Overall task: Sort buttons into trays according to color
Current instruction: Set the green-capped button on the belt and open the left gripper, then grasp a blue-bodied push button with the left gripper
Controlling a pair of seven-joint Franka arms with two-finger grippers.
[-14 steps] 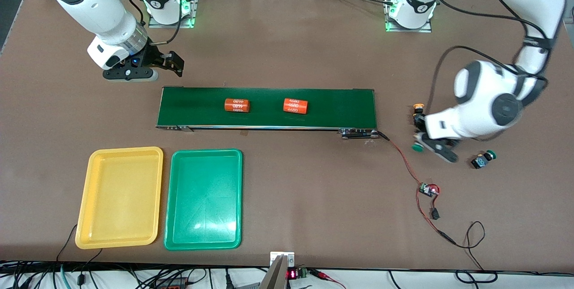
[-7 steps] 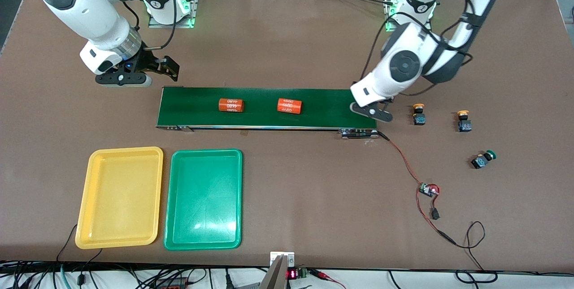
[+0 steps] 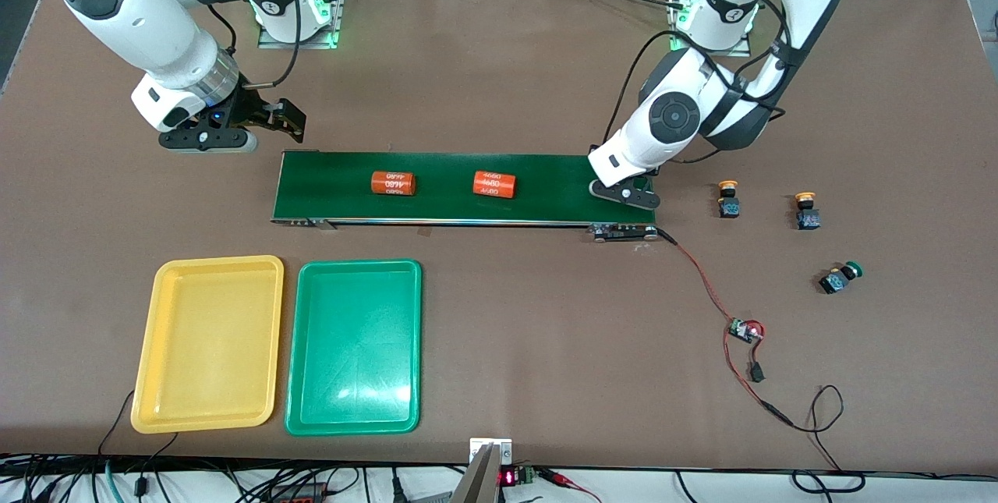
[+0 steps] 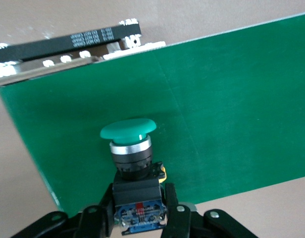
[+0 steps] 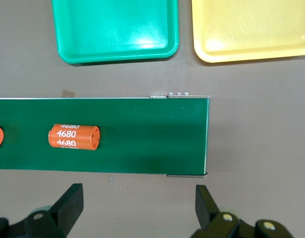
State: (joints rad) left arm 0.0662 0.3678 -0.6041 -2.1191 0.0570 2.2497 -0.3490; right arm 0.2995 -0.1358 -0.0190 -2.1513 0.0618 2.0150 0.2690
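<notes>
Left wrist view: the left tool (image 4: pixel 138 218) grips a green-capped button (image 4: pixel 131 154) by its black-and-blue body, fingers (image 4: pixel 172 208) on either side, cap pointing outward over the conveyor belt (image 4: pixel 231 99). Front view puts this tool (image 3: pixel 624 195) at the belt's (image 3: pixel 546 175) end toward the left arm.

Two orange cylinders (image 3: pixel 393 182) (image 3: pixel 494 185) with white print lie on the belt, apart from each other.

Three buttons on the bench (image 3: pixel 499 58), off the belt's end toward the left arm — two yellow-capped (image 3: pixel 728 200) (image 3: pixel 806 210), on their sides, side by side; one green-capped (image 3: pixel 840 278) on its side, nearer the front camera.

Right tool (image 3: pixel 238 129) hangs over bare bench just off the belt's other end, fingers (image 5: pixel 68 201) spread wide, nothing between them.

Yellow tray (image 3: pixel 148 347) and green tray (image 3: pixel 300 363) sit side by side, nearer the front camera than the belt — both without buttons. Yellow one lies toward the right arm's end.
</notes>
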